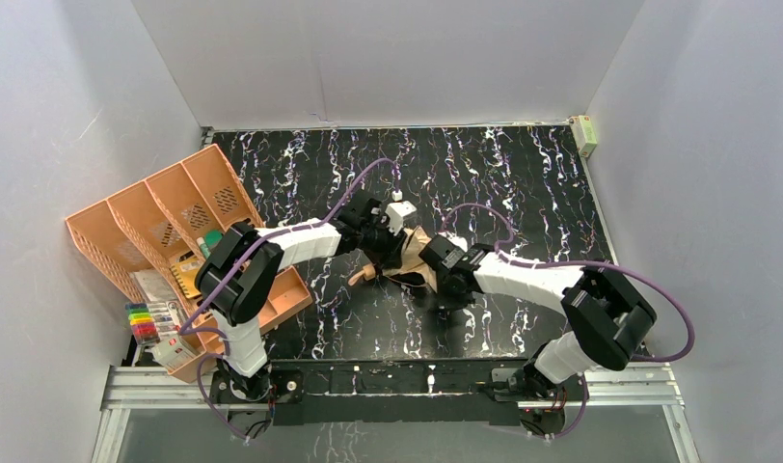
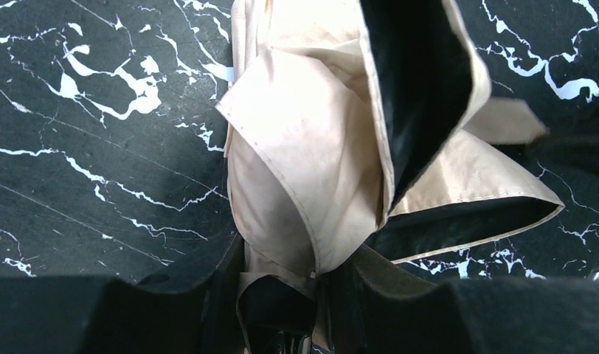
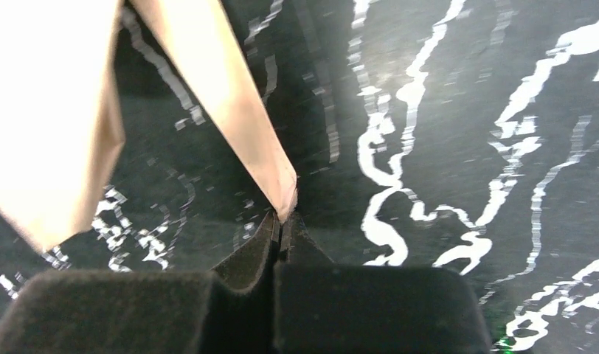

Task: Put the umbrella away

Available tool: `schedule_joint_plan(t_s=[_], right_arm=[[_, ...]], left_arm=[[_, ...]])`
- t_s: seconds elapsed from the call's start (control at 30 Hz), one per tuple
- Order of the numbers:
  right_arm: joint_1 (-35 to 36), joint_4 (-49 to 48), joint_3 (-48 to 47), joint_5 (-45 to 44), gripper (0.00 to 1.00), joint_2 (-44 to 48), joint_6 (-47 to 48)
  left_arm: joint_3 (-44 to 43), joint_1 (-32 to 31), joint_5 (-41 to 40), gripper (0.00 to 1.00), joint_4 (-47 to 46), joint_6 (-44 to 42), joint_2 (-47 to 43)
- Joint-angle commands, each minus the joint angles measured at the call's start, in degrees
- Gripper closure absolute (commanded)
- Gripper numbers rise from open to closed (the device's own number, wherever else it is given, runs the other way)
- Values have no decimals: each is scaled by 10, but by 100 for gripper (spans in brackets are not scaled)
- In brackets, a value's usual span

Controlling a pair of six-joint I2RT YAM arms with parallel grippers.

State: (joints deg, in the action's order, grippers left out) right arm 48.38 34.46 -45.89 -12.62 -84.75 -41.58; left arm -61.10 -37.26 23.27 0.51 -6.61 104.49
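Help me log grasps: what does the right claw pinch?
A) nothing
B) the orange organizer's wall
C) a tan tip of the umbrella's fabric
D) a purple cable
C: the right wrist view shows the right claw shut on a tan point of the umbrella.

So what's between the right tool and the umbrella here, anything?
Nothing: the right wrist view shows the right tool shut on a tan tip of the umbrella, with the bare marbled table behind it.

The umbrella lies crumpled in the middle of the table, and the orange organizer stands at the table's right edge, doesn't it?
Not quite. The orange organizer stands at the table's left edge, as the top view shows. The umbrella does lie crumpled in the middle.
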Motion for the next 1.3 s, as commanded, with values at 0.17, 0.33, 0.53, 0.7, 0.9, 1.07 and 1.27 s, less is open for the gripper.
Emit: schedule_joint_plan(t_s=[0.17, 0.33, 0.53, 0.7, 0.9, 1.07, 1.27], right_arm=[[89, -13, 18, 96, 100, -11, -56], [96, -40, 22, 116, 100, -2, -60], [98, -61, 37, 156, 100, 28, -65], [98, -60, 69, 162, 100, 51, -82], [99, -88, 110, 182, 100, 52, -95], [98, -101, 118, 176, 100, 57, -93], [99, -115, 129, 178, 100, 84, -95]], left_arm=[[-29, 26, -35, 100, 26, 19, -17], [-28, 28, -28, 100, 19, 24, -26], [-26, 30, -30, 100, 18, 16, -33], [15, 28, -53, 100, 0, 2, -34], [78, 1, -114, 100, -52, -10, -40], [108, -49, -179, 100, -68, -32, -36], [139, -99, -260, 100, -80, -55, -25]])
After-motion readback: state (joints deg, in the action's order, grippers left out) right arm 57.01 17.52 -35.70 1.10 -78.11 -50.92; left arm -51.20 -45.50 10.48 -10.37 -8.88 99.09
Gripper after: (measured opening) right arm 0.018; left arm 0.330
